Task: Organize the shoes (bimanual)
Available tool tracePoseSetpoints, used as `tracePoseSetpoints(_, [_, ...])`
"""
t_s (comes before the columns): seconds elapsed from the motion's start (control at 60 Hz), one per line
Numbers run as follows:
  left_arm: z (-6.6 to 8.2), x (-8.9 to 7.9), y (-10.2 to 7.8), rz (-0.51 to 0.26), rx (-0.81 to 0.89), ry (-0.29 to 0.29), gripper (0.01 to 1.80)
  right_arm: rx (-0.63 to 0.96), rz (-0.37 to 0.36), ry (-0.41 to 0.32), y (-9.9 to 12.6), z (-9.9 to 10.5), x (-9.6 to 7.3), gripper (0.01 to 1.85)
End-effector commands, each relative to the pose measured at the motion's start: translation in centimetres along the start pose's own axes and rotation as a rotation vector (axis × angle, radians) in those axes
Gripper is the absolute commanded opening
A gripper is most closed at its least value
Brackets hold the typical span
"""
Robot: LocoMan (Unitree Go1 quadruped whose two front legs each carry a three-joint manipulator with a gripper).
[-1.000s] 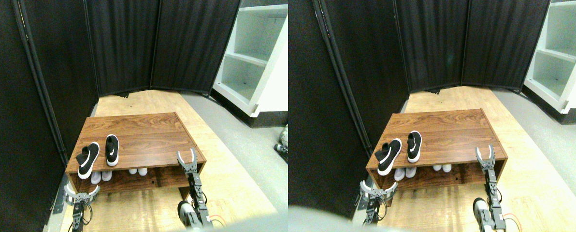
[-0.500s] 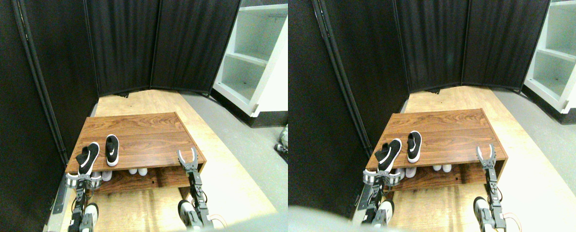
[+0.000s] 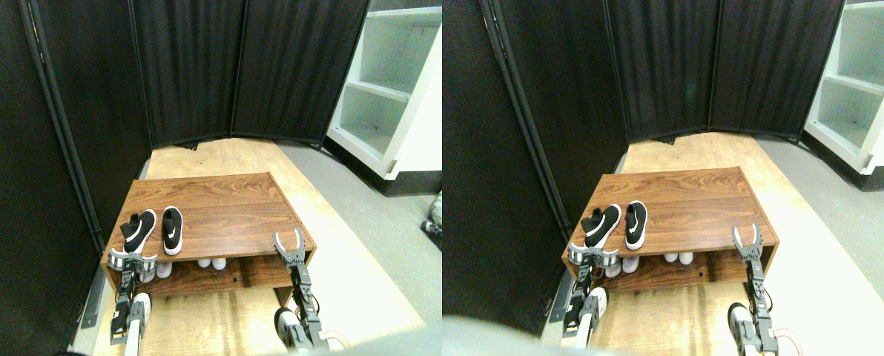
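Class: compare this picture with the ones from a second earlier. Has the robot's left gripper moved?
Yes. The left gripper has risen from below the wooden shoe rack's front left corner up to its top front edge, right behind the heel of the left black shoe.

Pale shoes point(image 3: 162, 268) on the lower shelf point(image 3: 212, 276): only the toes show under the wooden surface point(image 3: 219, 215); a second pale pair point(image 3: 211, 262) likewise. The left pincer point(image 3: 132, 259) covers the heel of the nearer black shoe point(image 3: 139, 230). The white cabinet point(image 3: 394, 96) is cut off by the right edge. Both limbs run off the bottom edge.
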Motion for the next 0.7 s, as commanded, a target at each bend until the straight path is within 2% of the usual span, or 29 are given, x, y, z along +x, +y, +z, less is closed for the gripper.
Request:
tracePoseSetpoints(0.017, [-0.1,0.6,-0.7,-0.014,-0.002,-0.029,1.53,-0.01,0.045,-0.016,1.0,0.4,0.1,0.41])
tracePoseSetpoints(0.15, [-0.2,0.0,-0.9,-0.021,-0.016,-0.017,1.51,-0.013,0.042,-0.016,1.0,0.4,0.1,0.41])
tracePoseSetpoints(0.217, [-0.2,-1.1,-1.0,-0.028,-0.016,-0.025,1.52,-0.019,0.042,-0.022,0.9,0.4,0.1,0.42])
tracePoseSetpoints(0.317, [0.2,-3.5,-1.1,-0.034,0.02,-0.017,1.43,-0.015,0.039,-0.025,0.9,0.3,0.1,0.43])
tracePoseSetpoints(0.35, [0.3,-3.8,-1.0,-0.035,0.021,-0.012,1.43,-0.015,0.041,-0.025,0.9,0.3,0.1,0.43])
tracePoseSetpoints(0.433, [1.2,-6.0,-1.0,-0.039,0.027,-0.016,1.38,-0.018,0.046,-0.027,0.8,0.2,0.2,0.42])
tracePoseSetpoints(0.55, [2.9,-7.6,-0.9,-0.058,0.04,-0.052,1.34,-0.015,0.051,-0.029,0.7,0.1,0.3,0.41])
tracePoseSetpoints(0.6, [4.2,-8.2,-1.3,-0.068,0.094,-0.053,1.24,-0.009,0.049,-0.027,0.8,0.1,0.3,0.43])
tracePoseSetpoints(0.65, [5.9,-8.0,-1.6,-0.097,0.097,-0.115,0.89,-0.003,0.049,-0.021,0.8,0.1,0.3,0.43])
tracePoseSetpoints(0.683, [6.6,-7.8,-1.6,-0.109,0.131,-0.117,0.77,-0.003,0.051,-0.019,0.8,0.0,0.4,0.44])
tracePoseSetpoints(0.7, [6.6,-7.8,-1.6,-0.109,0.131,-0.117,0.77,-0.003,0.051,-0.019,0.8,0.0,0.4,0.44])
